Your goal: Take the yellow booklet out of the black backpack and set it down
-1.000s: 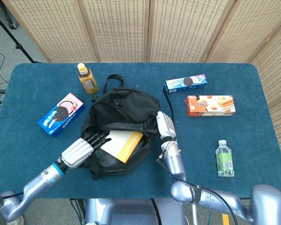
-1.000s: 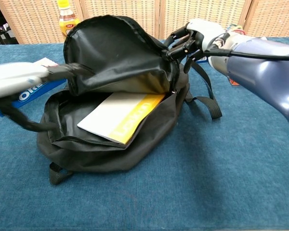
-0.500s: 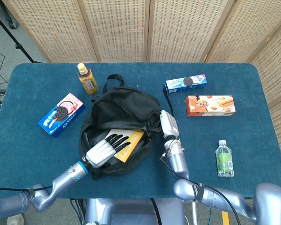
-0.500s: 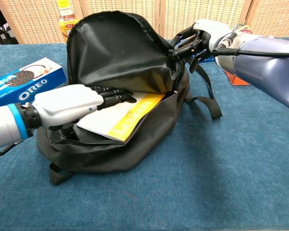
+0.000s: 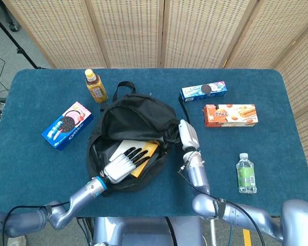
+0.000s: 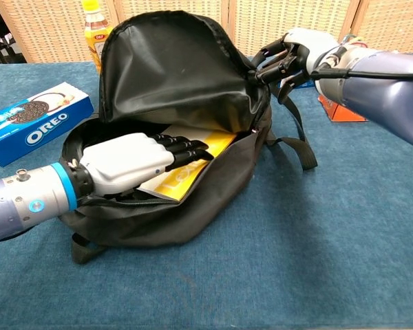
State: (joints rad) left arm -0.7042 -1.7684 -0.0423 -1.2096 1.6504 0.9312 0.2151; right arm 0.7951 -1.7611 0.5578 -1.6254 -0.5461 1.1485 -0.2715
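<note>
The black backpack (image 5: 138,117) lies open in the middle of the table, its flap (image 6: 172,75) lifted upright. My right hand (image 6: 289,56) grips the flap's edge at the upper right and holds it up; the head view shows this hand (image 5: 186,136) at the bag's right side. The yellow and white booklet (image 6: 212,146) lies flat inside the opening. My left hand (image 6: 134,159) reaches into the bag from the left, fingers (image 6: 186,146) stretched out on top of the booklet (image 5: 150,149). Its thumb is hidden, and no grip on the booklet shows.
An Oreo box (image 5: 68,125) lies left of the bag and a tea bottle (image 5: 95,86) stands behind it. A blue cookie box (image 5: 204,90) and an orange biscuit box (image 5: 230,115) lie at the right, with a small water bottle (image 5: 245,173) nearer the front edge.
My left hand has moved from the bag's left rim into the opening and now lies over the booklet. My right hand has kept the flap at about the same height.
</note>
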